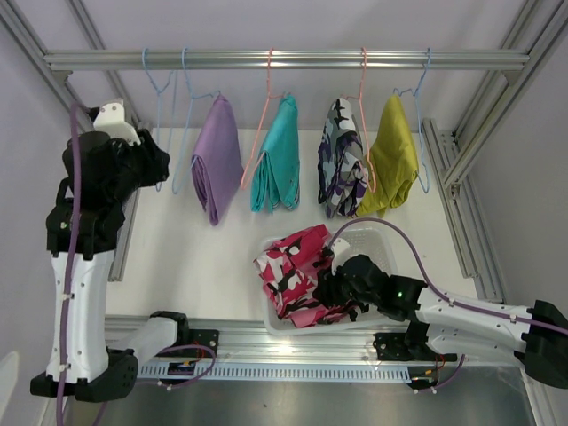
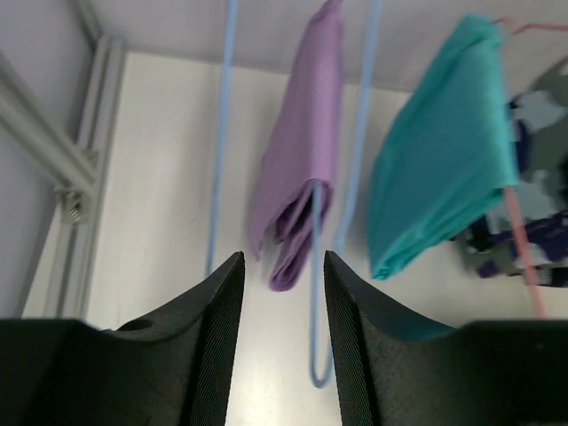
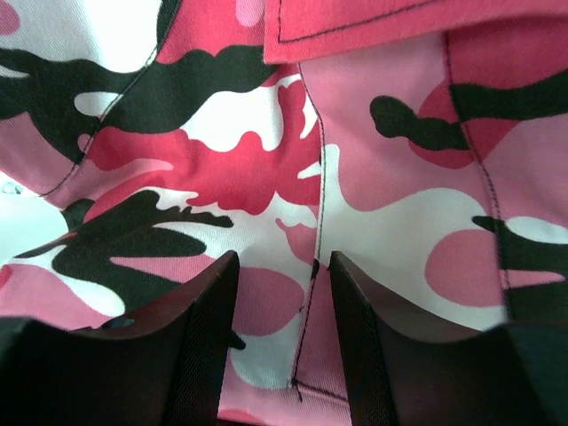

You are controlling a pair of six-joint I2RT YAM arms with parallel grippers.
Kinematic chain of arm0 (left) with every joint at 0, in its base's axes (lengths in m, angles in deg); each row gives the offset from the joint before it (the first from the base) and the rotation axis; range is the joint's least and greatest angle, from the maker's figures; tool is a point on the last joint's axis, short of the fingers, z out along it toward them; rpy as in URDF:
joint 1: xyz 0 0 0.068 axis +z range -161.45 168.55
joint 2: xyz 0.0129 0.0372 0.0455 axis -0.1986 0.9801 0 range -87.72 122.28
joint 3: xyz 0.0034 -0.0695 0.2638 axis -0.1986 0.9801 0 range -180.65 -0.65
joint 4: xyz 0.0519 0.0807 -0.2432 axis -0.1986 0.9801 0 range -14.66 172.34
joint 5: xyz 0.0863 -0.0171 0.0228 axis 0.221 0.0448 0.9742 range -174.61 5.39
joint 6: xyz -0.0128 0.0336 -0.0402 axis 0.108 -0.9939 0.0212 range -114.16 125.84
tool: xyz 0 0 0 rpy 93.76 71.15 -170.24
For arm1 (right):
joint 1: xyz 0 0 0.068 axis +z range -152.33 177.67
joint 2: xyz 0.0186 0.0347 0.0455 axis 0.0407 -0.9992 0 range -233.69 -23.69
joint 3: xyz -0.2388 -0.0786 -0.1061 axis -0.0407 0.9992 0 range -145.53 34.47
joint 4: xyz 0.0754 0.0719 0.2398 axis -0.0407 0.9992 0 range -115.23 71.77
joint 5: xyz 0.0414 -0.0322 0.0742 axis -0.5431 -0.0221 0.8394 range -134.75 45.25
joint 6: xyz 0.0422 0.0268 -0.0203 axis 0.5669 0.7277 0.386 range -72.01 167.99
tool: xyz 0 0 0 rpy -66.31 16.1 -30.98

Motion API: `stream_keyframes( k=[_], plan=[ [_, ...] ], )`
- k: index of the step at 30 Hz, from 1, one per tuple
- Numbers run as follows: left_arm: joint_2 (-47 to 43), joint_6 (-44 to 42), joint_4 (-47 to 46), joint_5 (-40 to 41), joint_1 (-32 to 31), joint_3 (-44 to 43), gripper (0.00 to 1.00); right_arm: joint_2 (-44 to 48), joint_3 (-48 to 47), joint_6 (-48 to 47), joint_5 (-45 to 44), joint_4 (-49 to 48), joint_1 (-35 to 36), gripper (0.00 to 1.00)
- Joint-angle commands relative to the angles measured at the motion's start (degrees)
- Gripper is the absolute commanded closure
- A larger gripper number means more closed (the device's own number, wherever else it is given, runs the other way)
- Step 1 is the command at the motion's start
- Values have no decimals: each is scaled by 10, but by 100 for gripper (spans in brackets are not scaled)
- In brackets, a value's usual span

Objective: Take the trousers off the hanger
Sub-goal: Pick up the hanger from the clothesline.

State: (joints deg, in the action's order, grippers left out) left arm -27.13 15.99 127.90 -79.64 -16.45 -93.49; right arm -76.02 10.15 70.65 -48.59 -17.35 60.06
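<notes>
The pink-black-white camouflage trousers (image 1: 297,275) lie heaped in a white basket (image 1: 377,238), off any hanger. My right gripper (image 1: 327,293) is down on them, open, its jaws apart with the camouflage cloth (image 3: 266,151) right in front of them. On the rail hang the lilac trousers (image 1: 217,158), teal trousers (image 1: 277,158), purple-grey-white camouflage trousers (image 1: 342,164) and mustard trousers (image 1: 396,155). My left gripper (image 1: 160,164) is raised, open and empty, just left of the lilac pair (image 2: 302,160); that pair's blue hanger (image 2: 315,355) hangs beyond the gap between the fingers.
An empty blue hanger (image 1: 155,98) hangs at the rail's left end, and shows in the left wrist view (image 2: 217,177). The aluminium rail (image 1: 284,59) and frame posts (image 1: 461,169) bound the back and sides. The teal trousers (image 2: 444,151) hang right of the lilac pair.
</notes>
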Motion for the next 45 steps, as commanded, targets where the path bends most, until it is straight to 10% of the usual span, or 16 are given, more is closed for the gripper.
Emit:
stream_keyframes(
  k=[1, 20, 45],
  plan=[
    [-14, 29, -37, -121, 5, -29, 54, 10, -53, -9, -16, 39, -3, 50],
    [-9, 56, -150, -245, 4, 86, 50, 11, -129, 62, -79, 98, 63, 49],
    [-43, 14, -187, -129, -27, 56, 47, -10, -88, 81, -67, 54, 77, 49]
  ],
)
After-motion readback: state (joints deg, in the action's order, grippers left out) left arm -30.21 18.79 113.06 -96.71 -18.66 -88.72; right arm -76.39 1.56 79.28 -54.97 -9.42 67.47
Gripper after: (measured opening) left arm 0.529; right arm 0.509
